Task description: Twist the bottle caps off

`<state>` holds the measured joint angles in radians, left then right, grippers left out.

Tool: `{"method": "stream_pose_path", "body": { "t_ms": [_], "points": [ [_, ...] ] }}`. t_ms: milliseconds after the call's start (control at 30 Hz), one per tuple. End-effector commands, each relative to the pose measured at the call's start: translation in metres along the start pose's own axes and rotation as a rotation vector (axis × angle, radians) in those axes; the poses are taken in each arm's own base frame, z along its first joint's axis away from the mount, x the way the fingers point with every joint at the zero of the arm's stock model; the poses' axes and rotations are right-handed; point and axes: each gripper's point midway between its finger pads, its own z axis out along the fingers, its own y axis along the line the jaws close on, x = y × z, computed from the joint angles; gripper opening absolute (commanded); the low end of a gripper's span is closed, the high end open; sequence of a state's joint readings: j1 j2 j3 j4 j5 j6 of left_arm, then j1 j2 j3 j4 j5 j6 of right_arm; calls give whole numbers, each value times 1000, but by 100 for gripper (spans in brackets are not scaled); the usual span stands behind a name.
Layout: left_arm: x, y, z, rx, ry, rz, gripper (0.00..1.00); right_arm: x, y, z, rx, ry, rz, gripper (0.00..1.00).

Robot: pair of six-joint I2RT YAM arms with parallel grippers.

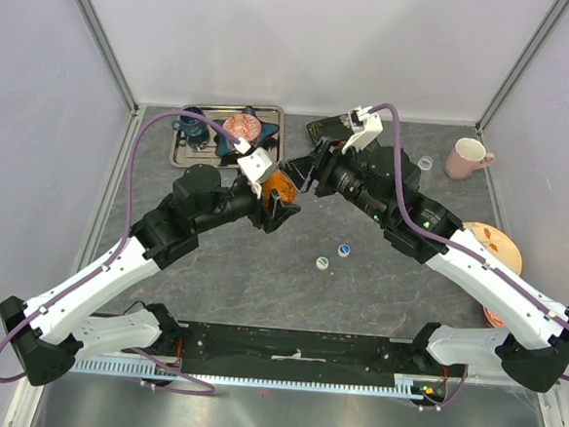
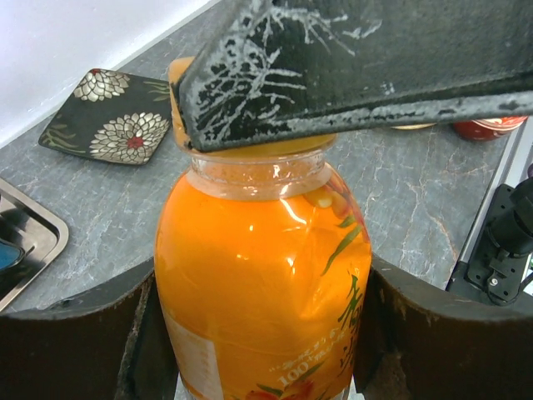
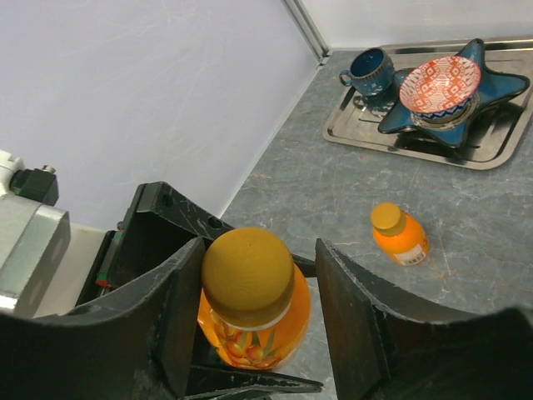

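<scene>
An orange juice bottle (image 1: 281, 187) with an orange cap (image 3: 247, 275) is held above the table's middle. My left gripper (image 1: 273, 205) is shut on the bottle's body (image 2: 258, 258), one dark finger on each side. My right gripper (image 1: 304, 175) is open and straddles the cap; its left finger (image 3: 175, 317) is at the cap's side, and the right finger stands clear of it. In the left wrist view a right finger (image 2: 350, 58) covers most of the cap. A second, smaller orange bottle (image 3: 398, 236) with its cap on stands on the table beyond.
A metal tray (image 1: 272, 115) at the back holds a blue cup (image 1: 191, 126) and a patterned bowl (image 1: 242, 126). A black floral plate (image 2: 117, 125), a pink mug (image 1: 467, 158) and an orange plate (image 1: 497, 248) are around. Loose small caps (image 1: 344, 249) lie mid-table.
</scene>
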<state>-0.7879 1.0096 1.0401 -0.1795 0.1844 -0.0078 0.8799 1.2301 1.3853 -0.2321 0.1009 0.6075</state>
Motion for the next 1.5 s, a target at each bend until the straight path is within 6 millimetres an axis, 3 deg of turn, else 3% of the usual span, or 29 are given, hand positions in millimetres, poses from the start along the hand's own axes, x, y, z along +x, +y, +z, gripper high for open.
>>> {"method": "stream_pose_path", "body": {
  "t_ms": [0,133,200,367,400,600,700,733,767,800,833,900,933,1000,1067,1100,1200,1267,1467],
  "points": [
    [-12,0,-1,0,-50,50,44,-5,9,1,-39,-23,13,60],
    [-11,0,0,1,-47,49,44,-4,7,1,-36,-27,13,52],
    [-11,-1,0,4,-45,49,44,-2,7,1,-37,-25,13,44],
    [-14,-5,-2,24,-57,49,44,3,10,0,-57,-3,15,3],
    [-16,-6,-4,33,-63,49,44,4,11,0,-67,2,9,0],
    [-38,-25,-17,127,-136,51,43,6,26,-16,-166,29,-58,0],
    [-51,-58,-31,328,-165,34,43,-1,39,-35,-251,16,-146,0],
    [-52,-83,-43,491,-155,20,44,-3,44,-40,-281,16,-170,0],
    [-58,-90,-46,560,-156,9,44,-3,55,-52,-350,21,-223,0],
    [-62,-109,-59,711,-158,14,44,-7,63,-60,-399,9,-251,0],
    [-66,-118,-66,785,-145,-30,44,-3,65,-66,-435,7,-261,0],
    [-68,-128,-72,913,-124,-60,44,-6,89,-91,-589,-17,-318,0],
    [-76,-138,-86,1020,-132,-60,44,-2,92,-97,-625,-11,-327,0],
    [-73,-143,-91,1109,-71,-127,44,5,106,-113,-739,18,-350,0],
    [-81,-146,-94,1150,-125,-78,44,11,115,-121,-817,56,-358,0],
    [-80,-146,-95,1166,-92,-131,44,19,126,-137,-924,107,-360,0],
    [-87,-148,-99,1190,-144,-116,44,21,138,-159,-1053,124,-399,0],
    [-90,-148,-97,1204,-170,-94,44,34,129,-164,-1066,159,-470,0],
    [-80,-145,-84,1236,-103,-146,43,77,99,-151,-1048,295,-550,0]
  ]
}}
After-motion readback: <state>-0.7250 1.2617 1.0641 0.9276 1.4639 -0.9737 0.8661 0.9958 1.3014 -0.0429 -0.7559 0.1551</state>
